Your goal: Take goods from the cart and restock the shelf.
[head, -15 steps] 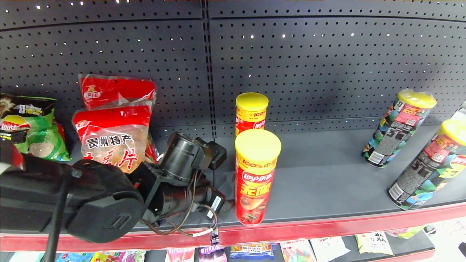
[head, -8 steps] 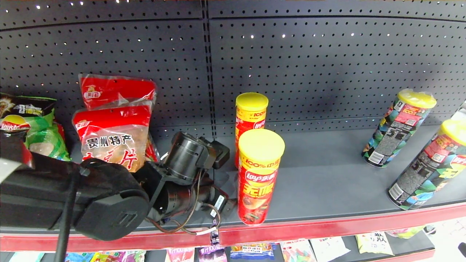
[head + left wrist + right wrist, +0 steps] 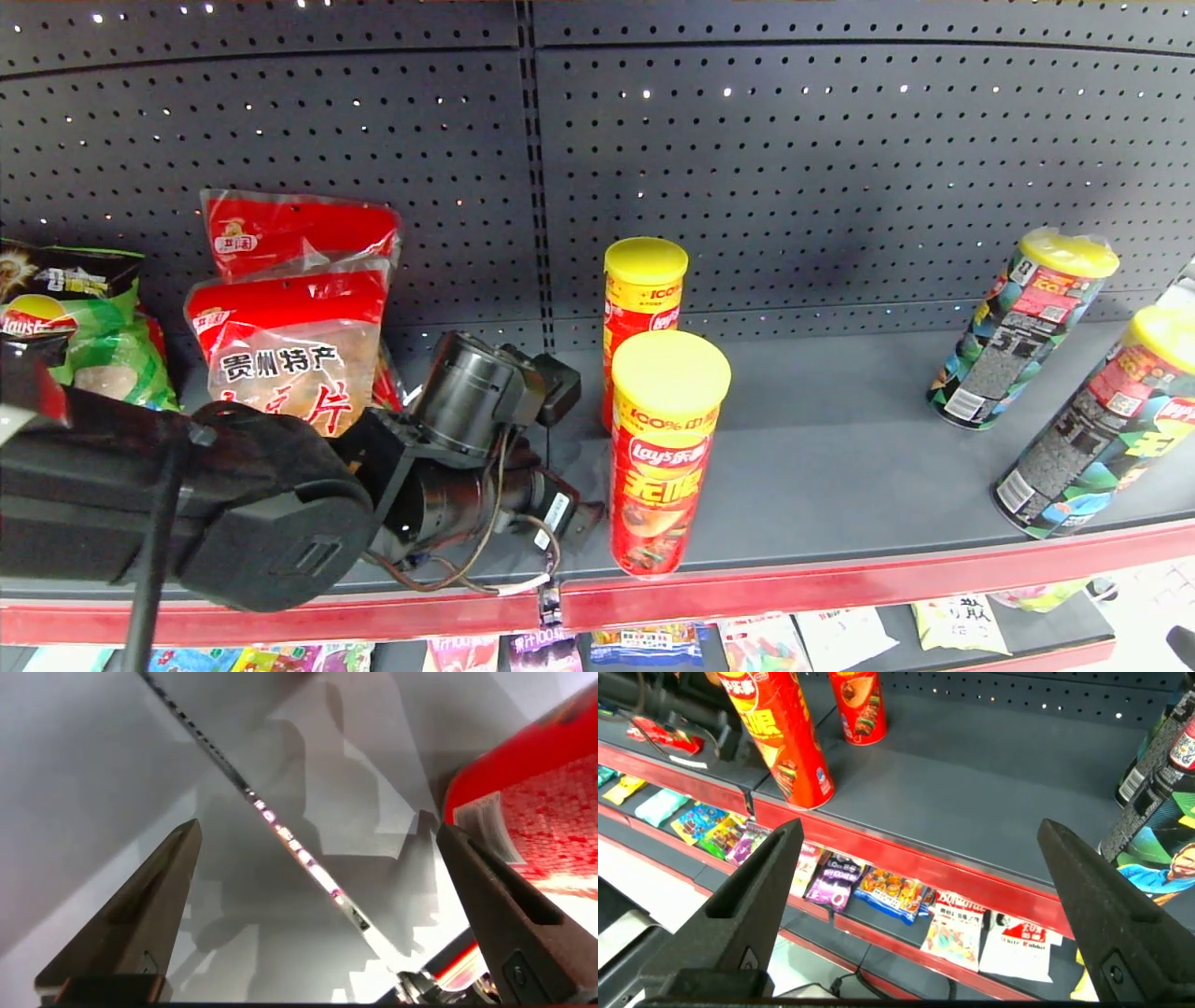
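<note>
While my left gripper (image 3: pixel 313 849) hangs open at the front of the shelf (image 3: pixel 840 448), its jaws spread around nothing, the front red can (image 3: pixel 663 457) stands upright just beside one finger, outside the gap. One rear red can (image 3: pixel 642 289) stands close behind it, making two. Two more cans, the nearer patterned can (image 3: pixel 1097 429) and the farther patterned can (image 3: pixel 1022 327), stand at the shelf's right end, well apart from the red pair. Two snack bags, the front red bag (image 3: pixel 289 364) and the back red bag (image 3: pixel 299 233), sit to the left beside two green bags (image 3: pixel 93 336). My right gripper (image 3: pixel 920 833) hovers before the shelf's red edge, fingers wide apart and empty.
</note>
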Available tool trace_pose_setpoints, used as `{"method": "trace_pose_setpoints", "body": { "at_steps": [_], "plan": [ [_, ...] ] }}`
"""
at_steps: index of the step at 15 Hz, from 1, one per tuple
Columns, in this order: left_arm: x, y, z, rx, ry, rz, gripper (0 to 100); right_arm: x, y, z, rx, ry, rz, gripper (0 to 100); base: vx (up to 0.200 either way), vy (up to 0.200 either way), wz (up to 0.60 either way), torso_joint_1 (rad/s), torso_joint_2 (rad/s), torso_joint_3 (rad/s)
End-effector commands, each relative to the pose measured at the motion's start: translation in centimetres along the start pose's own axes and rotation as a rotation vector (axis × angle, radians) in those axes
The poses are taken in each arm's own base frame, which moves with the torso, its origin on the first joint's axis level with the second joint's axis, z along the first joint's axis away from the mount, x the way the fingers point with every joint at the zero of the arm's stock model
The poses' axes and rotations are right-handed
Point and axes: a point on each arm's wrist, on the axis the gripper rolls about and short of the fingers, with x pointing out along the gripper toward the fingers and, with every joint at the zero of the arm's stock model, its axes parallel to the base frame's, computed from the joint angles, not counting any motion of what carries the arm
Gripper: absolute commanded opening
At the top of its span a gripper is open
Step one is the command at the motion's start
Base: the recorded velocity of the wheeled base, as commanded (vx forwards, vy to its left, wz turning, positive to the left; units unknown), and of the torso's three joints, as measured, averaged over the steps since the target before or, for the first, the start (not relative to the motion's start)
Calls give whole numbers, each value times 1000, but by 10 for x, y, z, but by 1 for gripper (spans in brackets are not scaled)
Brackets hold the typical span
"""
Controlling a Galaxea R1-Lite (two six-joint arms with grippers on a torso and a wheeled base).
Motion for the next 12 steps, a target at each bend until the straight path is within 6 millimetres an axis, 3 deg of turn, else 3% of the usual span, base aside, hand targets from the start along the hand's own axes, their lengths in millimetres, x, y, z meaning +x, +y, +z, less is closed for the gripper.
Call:
{"method": "trace_pose_setpoints", "body": {
  "at_steps": [1, 3, 4, 5, 7, 8, 9, 10, 11, 12],
  "plan": [
    [-39, 37, 3, -71, -78, 101, 100, 1, 0, -1, -3, 11, -6, 100, 0, 0, 0, 0, 0, 0],
    [-91, 66, -13, -135, -104, 192, 100, 0, -2, -7, 3, 31, -66, 100, 0, 0, 0, 0, 0, 0],
    [-109, 70, -22, -151, -103, 213, 100, -1, -2, -7, 3, 32, -92, 100, 0, 0, 0, 0, 0, 0],
    [-159, 69, -58, -178, -93, 242, 100, -7, -4, -9, 5, 41, -183, 100, 0, 0, 0, 0, 0, 0],
    [-230, 56, -122, -219, -84, 285, 100, -25, -3, -12, 19, 60, -325, 100, 0, 0, 0, 0, 0, 0],
    [-249, 50, -142, -238, -78, 308, 100, -31, -1, -15, 23, 68, -355, 100, 0, 0, 0, 0, 0, 0],
    [-278, 37, -177, -284, -72, 372, 100, -44, 2, -23, 31, 70, -415, 100, 0, 0, 0, 0, 0, 0],
    [-289, 30, -190, -302, -69, 398, 100, -48, 4, -27, 34, 68, -435, 100, 0, 0, 0, 0, 0, 0],
    [-310, 10, -218, -351, -41, 456, 100, -57, 8, -37, 43, 73, -511, 100, 0, 0, 0, 0, 0, 0],
    [-316, -4, -235, -393, -25, 502, 100, -60, 11, -44, 54, 88, -577, 100, 0, 0, 0, 0, 0, 0]
  ]
}}
